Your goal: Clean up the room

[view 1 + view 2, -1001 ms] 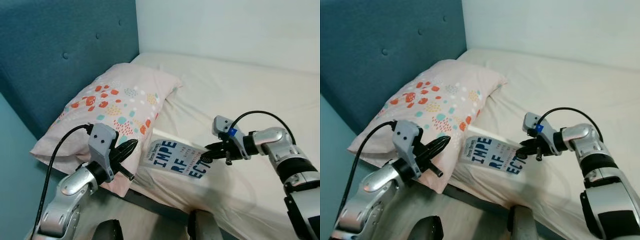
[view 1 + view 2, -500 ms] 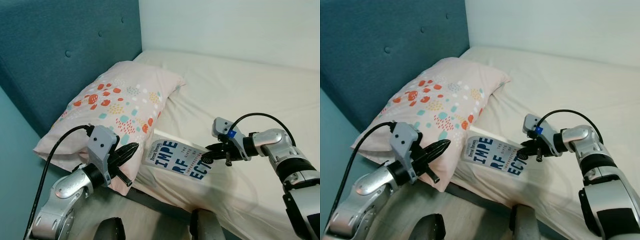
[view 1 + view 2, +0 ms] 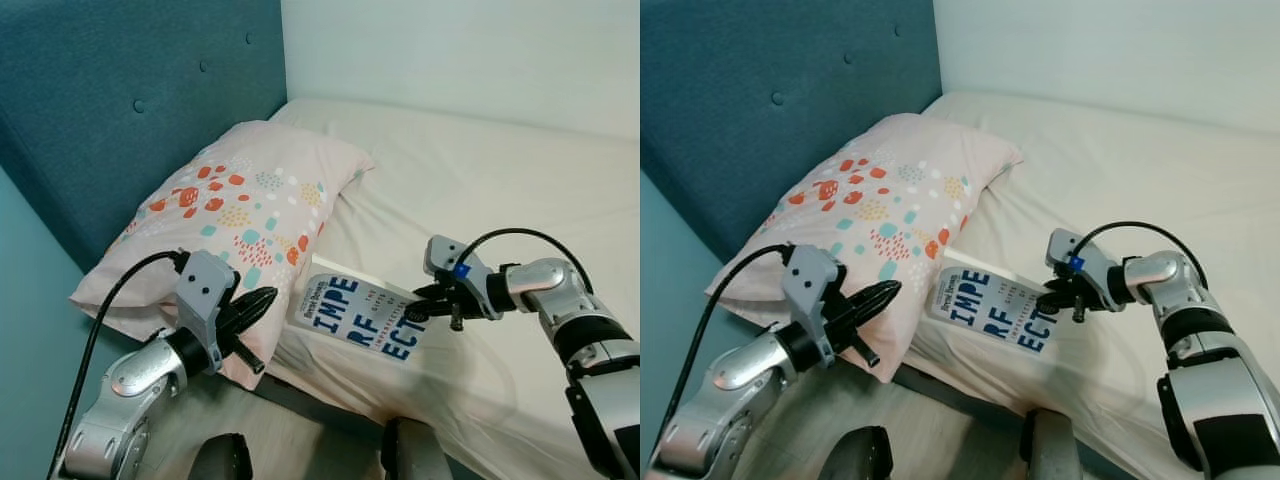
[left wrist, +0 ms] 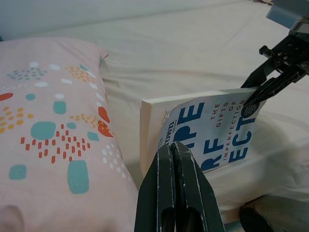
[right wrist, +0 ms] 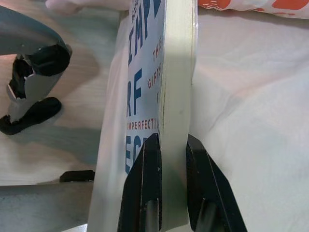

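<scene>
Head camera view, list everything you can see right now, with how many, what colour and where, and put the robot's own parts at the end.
Pillow: one, pale pink with red, teal and yellow spots, at the head of the bed against the headboard.
Book: one, white cover with big blue letters, near the bed's front edge beside the pillow, one corner lifted.
Bed sheet: one, cream, covering the mattress.
Headboard: one, teal, tufted, on the robot's left.
Wall: pale, behind the bed.
Floor: light wood, below the bed edge.
Left tool: one, black fingers shut, empty, over the pillow's lower edge.
Right tool: one, black fingers clamped on the book's edge.
</scene>
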`<state>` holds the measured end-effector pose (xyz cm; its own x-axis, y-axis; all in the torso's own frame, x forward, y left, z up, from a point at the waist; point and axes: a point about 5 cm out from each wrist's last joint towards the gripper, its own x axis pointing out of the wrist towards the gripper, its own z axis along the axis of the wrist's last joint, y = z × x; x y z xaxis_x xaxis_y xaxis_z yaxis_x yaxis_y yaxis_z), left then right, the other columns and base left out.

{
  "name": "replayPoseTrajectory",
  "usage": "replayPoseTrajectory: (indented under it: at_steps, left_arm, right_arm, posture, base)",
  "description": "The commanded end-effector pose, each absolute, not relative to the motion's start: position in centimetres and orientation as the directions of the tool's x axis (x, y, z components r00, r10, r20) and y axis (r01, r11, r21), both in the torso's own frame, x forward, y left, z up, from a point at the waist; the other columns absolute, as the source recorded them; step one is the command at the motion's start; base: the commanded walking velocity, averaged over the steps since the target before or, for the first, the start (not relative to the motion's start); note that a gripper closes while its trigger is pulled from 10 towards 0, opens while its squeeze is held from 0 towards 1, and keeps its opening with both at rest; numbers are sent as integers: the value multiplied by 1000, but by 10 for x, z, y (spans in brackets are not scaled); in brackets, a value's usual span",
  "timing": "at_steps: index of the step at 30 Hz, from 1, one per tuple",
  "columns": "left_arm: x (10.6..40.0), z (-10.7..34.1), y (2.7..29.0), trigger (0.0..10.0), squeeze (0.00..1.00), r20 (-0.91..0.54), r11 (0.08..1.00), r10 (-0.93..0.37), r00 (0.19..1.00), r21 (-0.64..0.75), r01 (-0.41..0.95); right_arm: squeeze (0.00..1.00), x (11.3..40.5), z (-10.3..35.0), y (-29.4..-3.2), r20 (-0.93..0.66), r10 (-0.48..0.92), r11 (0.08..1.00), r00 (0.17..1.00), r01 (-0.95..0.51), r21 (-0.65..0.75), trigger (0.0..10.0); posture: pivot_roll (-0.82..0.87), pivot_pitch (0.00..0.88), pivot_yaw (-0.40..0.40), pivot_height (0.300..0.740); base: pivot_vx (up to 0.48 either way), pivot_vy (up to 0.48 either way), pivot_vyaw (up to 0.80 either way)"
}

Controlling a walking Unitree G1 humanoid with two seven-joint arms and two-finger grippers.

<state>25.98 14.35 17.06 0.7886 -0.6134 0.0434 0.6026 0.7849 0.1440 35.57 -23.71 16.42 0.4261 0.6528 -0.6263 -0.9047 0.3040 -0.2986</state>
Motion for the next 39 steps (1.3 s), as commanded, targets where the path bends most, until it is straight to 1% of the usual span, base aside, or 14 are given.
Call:
replayPoseTrajectory:
  at_steps: [1,3,4,5,20,22,23,25,29,30,32,35,36,39]
  left_arm:
    - [258,171,142,10000,0,36,782,-615,787,157,604]
    - [259,171,142,10000,0,37,786,-610,792,158,598]
    - [259,171,143,10000,0,39,790,-604,796,159,592]
    - [260,171,143,10000,0,40,793,-601,798,159,588]
    - [265,176,142,10000,0,61,804,-586,808,161,572]
    - [266,175,139,10000,0,67,808,-582,810,154,568]
    - [266,175,139,10000,0,67,808,-582,810,154,568]
    - [267,169,136,10000,0,60,820,-567,822,130,557]
    - [266,157,129,10000,0,43,837,-548,836,45,546]
    - [266,157,129,10000,0,43,837,-548,836,45,546]
    - [267,151,129,10000,0,37,850,-526,850,32,525]
    - [268,149,129,10000,0,32,859,-513,858,22,512]
    - [271,145,131,10000,0,27,872,-489,872,10,489]
    - [276,142,135,10000,0,17,902,-431,902,20,430]
  right_arm:
    - [525,354,162,-243,-661,618,299,425,-905,-302,10000]
    - [498,355,164,-243,-656,608,298,447,-895,-333,10000]
    - [306,357,165,-243,-649,598,298,471,-882,-365,10000]
    - [0,358,166,-243,-644,592,301,484,-874,-380,10000]
    - [0,375,204,-238,-516,572,326,637,-754,-570,10000]
    - [0,381,222,-233,-424,582,388,694,-695,-605,10000]
    - [0,381,222,-233,-424,582,388,694,-695,-605,10000]
    - [0,388,234,-227,-297,599,510,744,-640,-575,10000]
    - [0,390,214,-201,-69,650,695,756,-629,-349,10000]
    - [0,390,214,-201,-69,650,695,756,-629,-349,10000]
    - [0,381,189,-176,38,665,729,746,-638,-248,10000]
    - [0,375,177,-165,73,650,750,756,-624,-218,10000]
    - [0,365,162,-152,93,617,780,781,-591,-204,10000]
    - [0,354,146,-139,98,573,815,814,-552,-179,10000]
  posture:
    - [93,177,-8,567]
    - [93,177,-8,567]
    - [93,177,-7,567]
    - [93,177,-6,567]
    - [86,168,0,567]
    - [71,154,-8,567]
    - [71,154,-8,567]
    - [57,132,-23,567]
    - [33,84,-41,567]
    - [33,84,-41,567]
    - [29,70,-35,567]
    - [19,57,-27,567]
    - [8,45,-15,567]
    - [-3,41,-6,567]
  base:
    - [0,0,0]
    - [0,0,0]
    - [0,0,0]
    - [0,0,0]
    - [0,0,0]
    - [0,0,0]
    - [0,0,0]
    - [0,0,0]
    - [0,0,0]
    - [0,0,0]
    - [0,0,0]
    - [0,0,0]
    - [0,0,0]
    - [0,0,0]
